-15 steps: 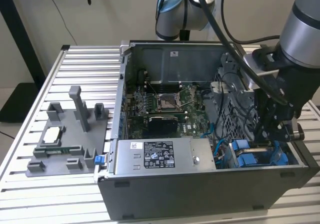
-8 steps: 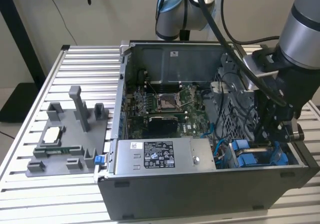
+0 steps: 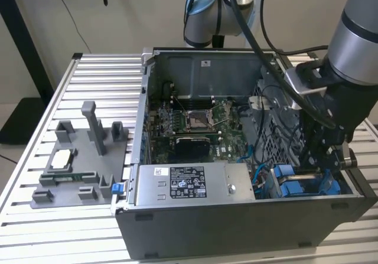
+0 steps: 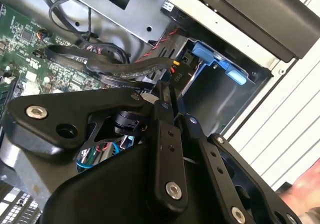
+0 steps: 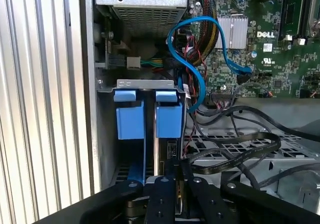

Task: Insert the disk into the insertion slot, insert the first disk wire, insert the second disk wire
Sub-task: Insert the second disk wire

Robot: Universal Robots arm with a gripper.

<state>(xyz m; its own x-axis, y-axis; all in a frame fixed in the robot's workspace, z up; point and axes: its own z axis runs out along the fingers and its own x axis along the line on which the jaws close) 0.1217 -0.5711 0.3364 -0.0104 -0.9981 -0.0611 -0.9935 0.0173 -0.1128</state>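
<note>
Arm reaches down into the case's lower-right corner in the exterior view; gripper (image 3: pixel 323 160) low over the disk (image 3: pixel 295 180), seated in the insertion slot (image 3: pixel 277 184). First wrist view: fingers (image 5: pixel 165 184) nearly together, pinching a black cable (image 5: pixel 235 156).

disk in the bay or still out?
In. The disk sits edge-on in the insertion slot, blue carrier tabs showing beside the power supply. The claw is right at it.
</note>
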